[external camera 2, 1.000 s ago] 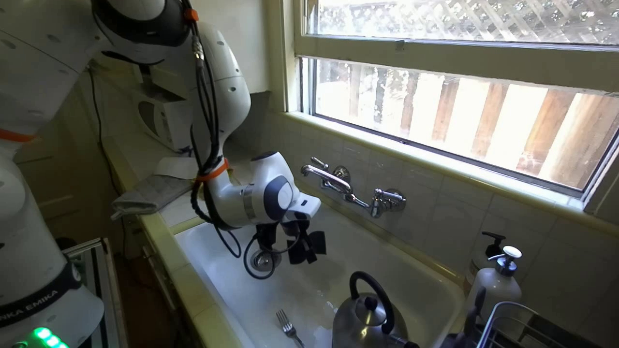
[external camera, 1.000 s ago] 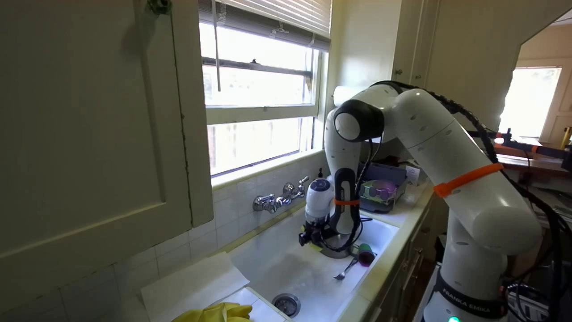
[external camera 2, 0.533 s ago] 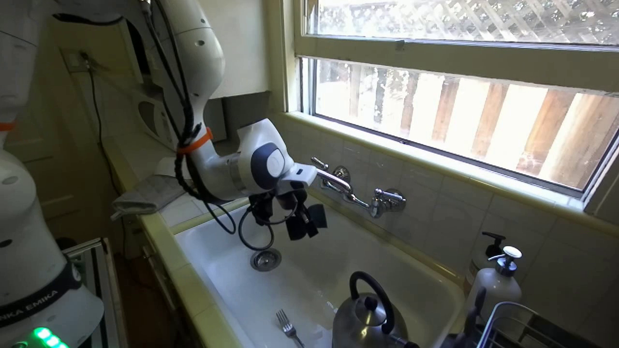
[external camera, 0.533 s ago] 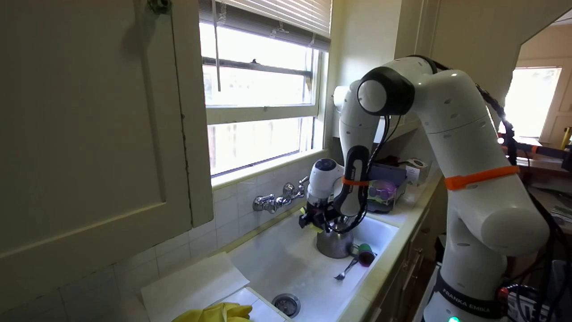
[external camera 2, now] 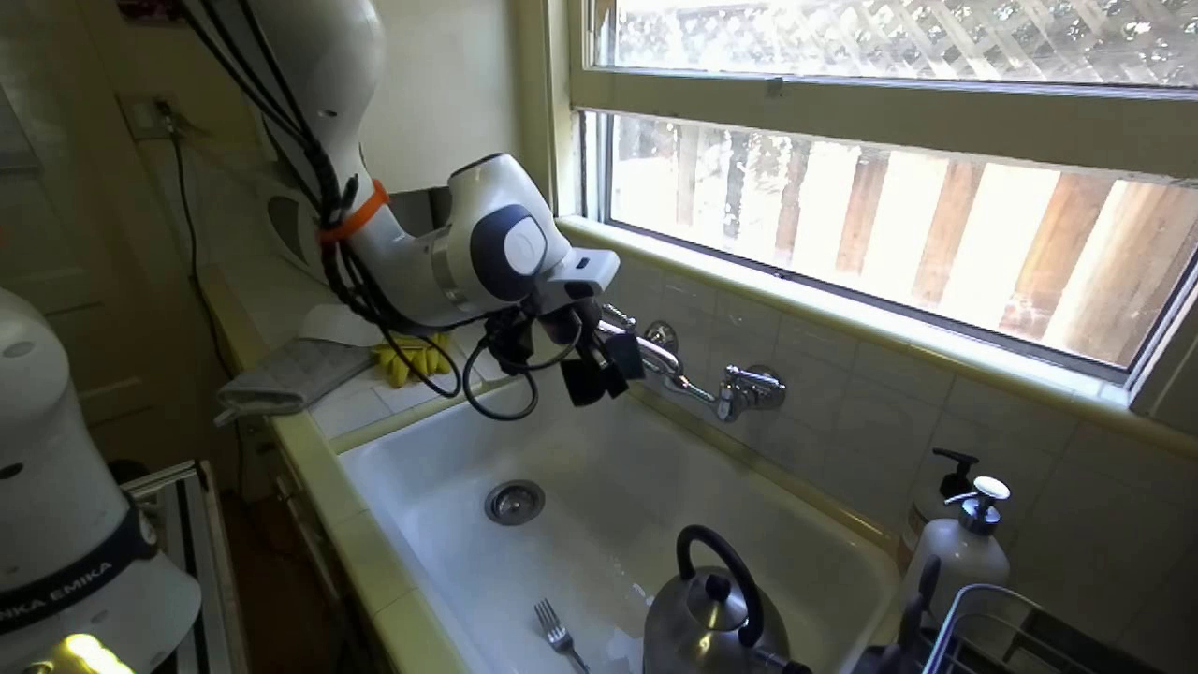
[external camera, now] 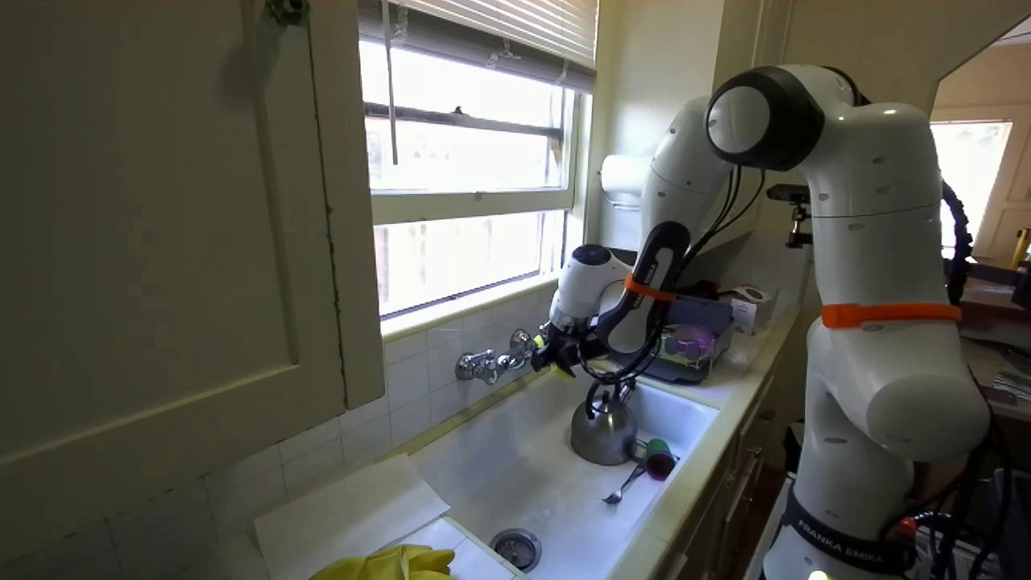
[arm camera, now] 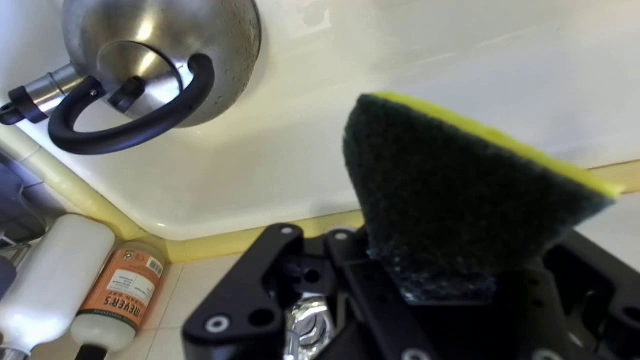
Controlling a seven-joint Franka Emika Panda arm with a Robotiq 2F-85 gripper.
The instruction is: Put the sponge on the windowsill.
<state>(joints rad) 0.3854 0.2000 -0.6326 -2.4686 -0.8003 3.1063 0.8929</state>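
The sponge (arm camera: 450, 190) fills the middle of the wrist view, its dark pad side facing the camera and a yellow layer along its far edge. My gripper (arm camera: 450, 260) is shut on the near end of the sponge; the rest sticks out past the fingers. In an exterior view a yellow bit of the sponge (external camera: 561, 372) shows at the gripper. The gripper (external camera 2: 599, 374) is above the sink's wall side, beside the faucet and lower than the windowsill. The windowsill (external camera 2: 847, 309) runs along the foot of the window; it also shows in an exterior view (external camera: 471, 306).
The chrome faucet (external camera 2: 739, 388) sticks out of the tiled wall below the sill, close to the gripper. A steel kettle (external camera: 604, 431) and a fork (external camera 2: 554, 629) are in the sink. Soap bottles (external camera 2: 959, 557) stand at the sink's corner. Yellow gloves (external camera: 395, 564) lie on the counter.
My gripper has risen out of the sink with the sponge in it, up to about faucet height. The arm's elbow has lifted and moved back. The drain and the kettle are now uncovered.
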